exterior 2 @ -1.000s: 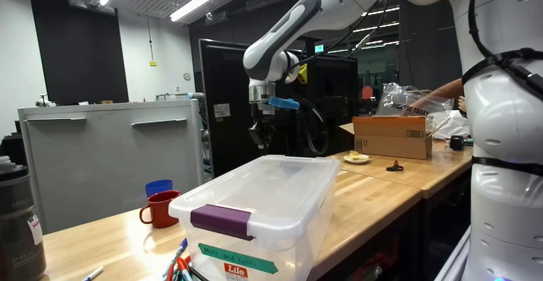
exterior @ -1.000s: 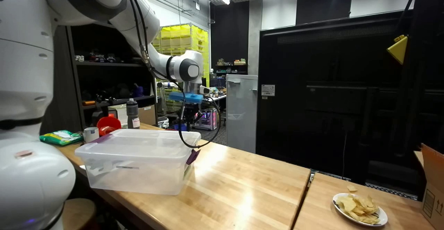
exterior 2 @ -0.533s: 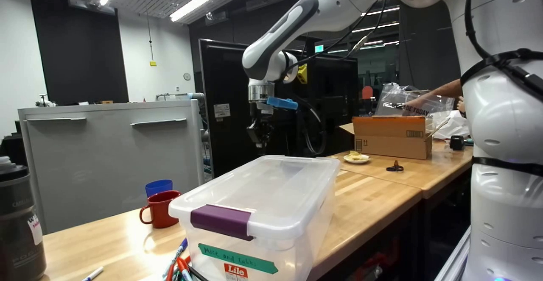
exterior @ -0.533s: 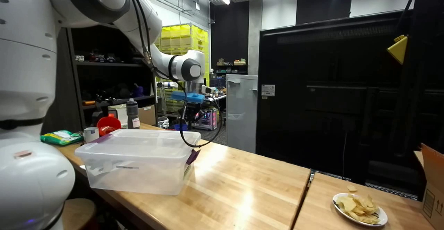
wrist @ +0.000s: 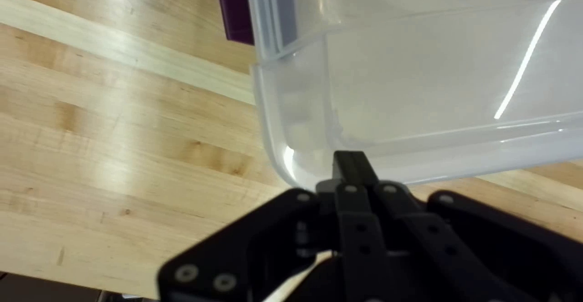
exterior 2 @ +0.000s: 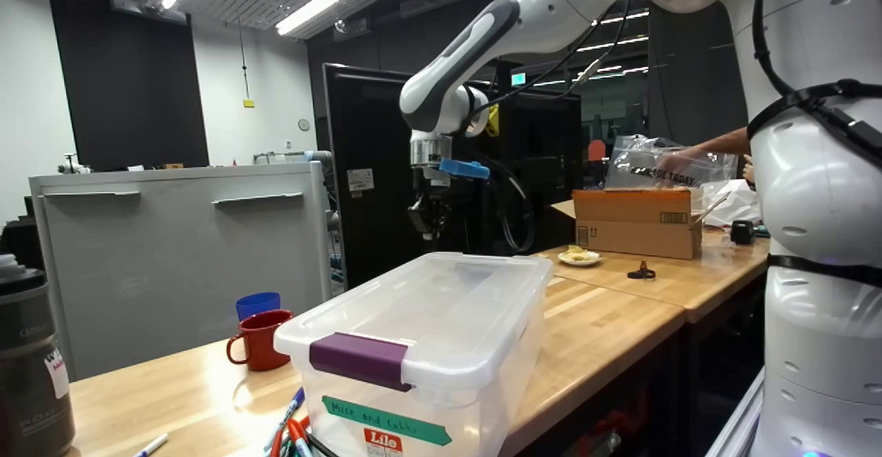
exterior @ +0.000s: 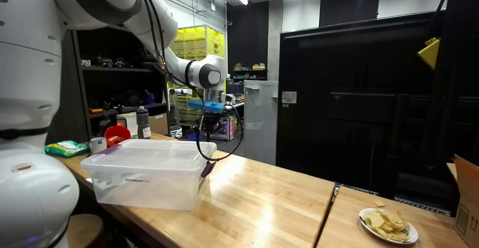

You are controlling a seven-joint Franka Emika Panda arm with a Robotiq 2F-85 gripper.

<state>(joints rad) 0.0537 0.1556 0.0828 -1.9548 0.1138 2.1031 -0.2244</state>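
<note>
Two pale wooden tables [exterior: 262,203] meet end to end in a cluttered, lab-like room, with a big black panel [exterior: 355,121] and a grey cabinet [exterior 2: 179,250] behind them. On one table, next to the robot arm [exterior: 30,72], sits a clear plastic box [exterior: 149,178] with its lid [exterior 2: 441,298] on. One purple latch [exterior 2: 358,360] lies against an end of the box, above a green label [exterior 2: 386,421], while another purple latch [wrist: 234,10] sticks out from the opposite end. Near the lid's corner at that end, the gripper [wrist: 354,167] points down, its two fingers drawn tight against each other; whether the tips touch the plastic I cannot tell. In an exterior view, a red mug [exterior 2: 265,340] stands just beside the box with a blue cup [exterior 2: 258,304] behind it, near some pens [exterior 2: 298,435] and a dark bottle [exterior 2: 31,367]. Over on the second table, a white plate [exterior: 412,236] holds chips [exterior: 385,223]. Farther along are a cardboard box [exterior 2: 634,229] and a clear bag [exterior 2: 630,160], with a person's arm [exterior 2: 720,145] extended to the bag.
</note>
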